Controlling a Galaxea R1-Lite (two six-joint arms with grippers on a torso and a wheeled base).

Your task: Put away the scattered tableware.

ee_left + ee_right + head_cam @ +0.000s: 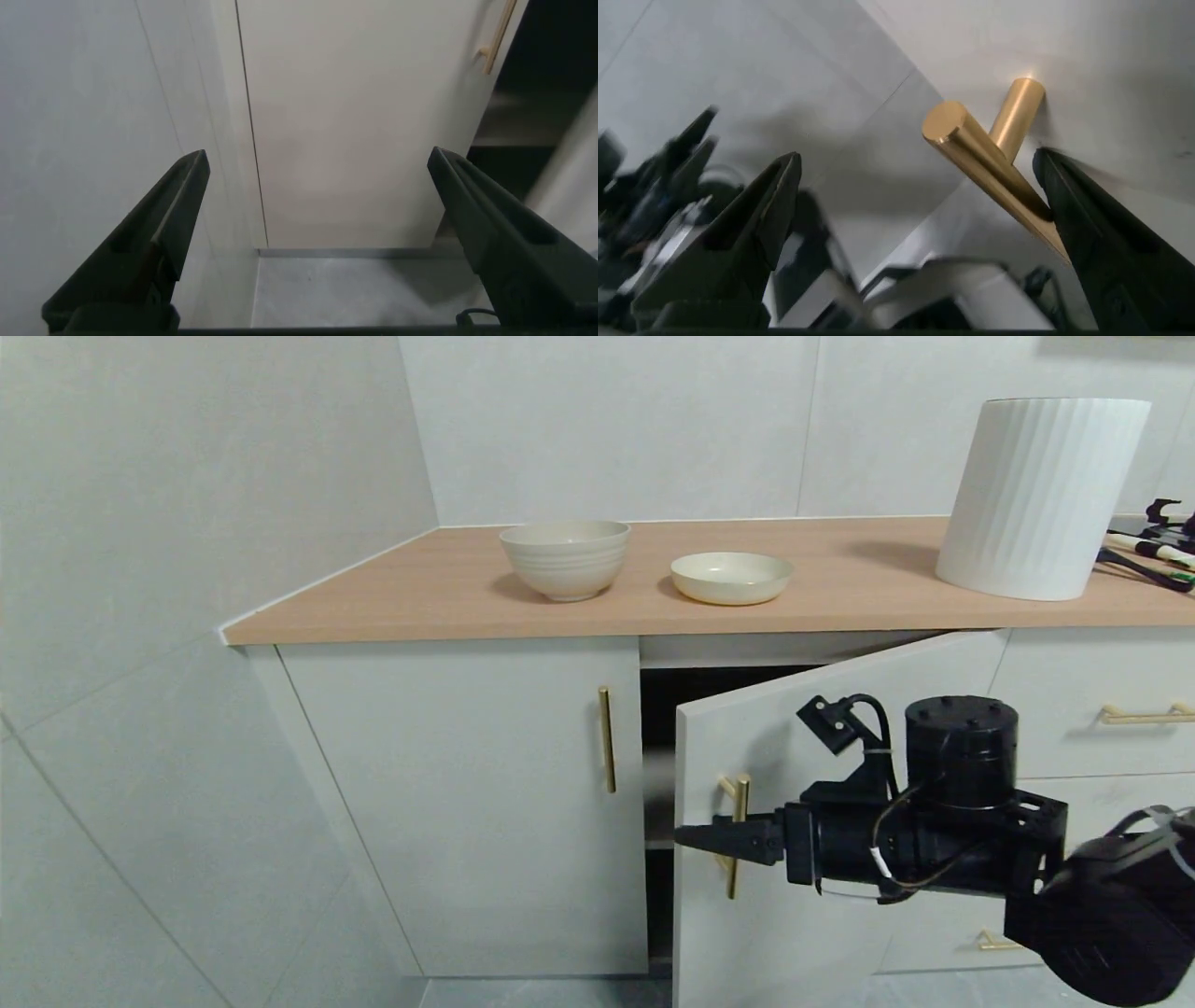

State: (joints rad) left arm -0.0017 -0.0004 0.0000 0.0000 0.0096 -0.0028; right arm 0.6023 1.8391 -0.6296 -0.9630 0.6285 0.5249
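Pale tiled kitchen corner, wooden tabletop [840, 593] above grey cupboards. On tabletop: bowl [565, 558], shallow dish [731, 577] just beside at its three o'clock, tall ribbed white vessel [1041, 495] well apart, farther toward three. Below, at six o'clock from dish, cupboard door [794, 709] swung partly open, dark shelf space behind. Right pincer [686, 837] level with door's brass handle [736, 831], fingers apart, bar between them, not clamped. Left pincer [318, 173] low by closed door [355, 121], fingers spread, holding nothing. Likely step: opening storage before any pick-up. Next: widen door or back off handle, then rise toward twelve o'clock for bowl or dish.
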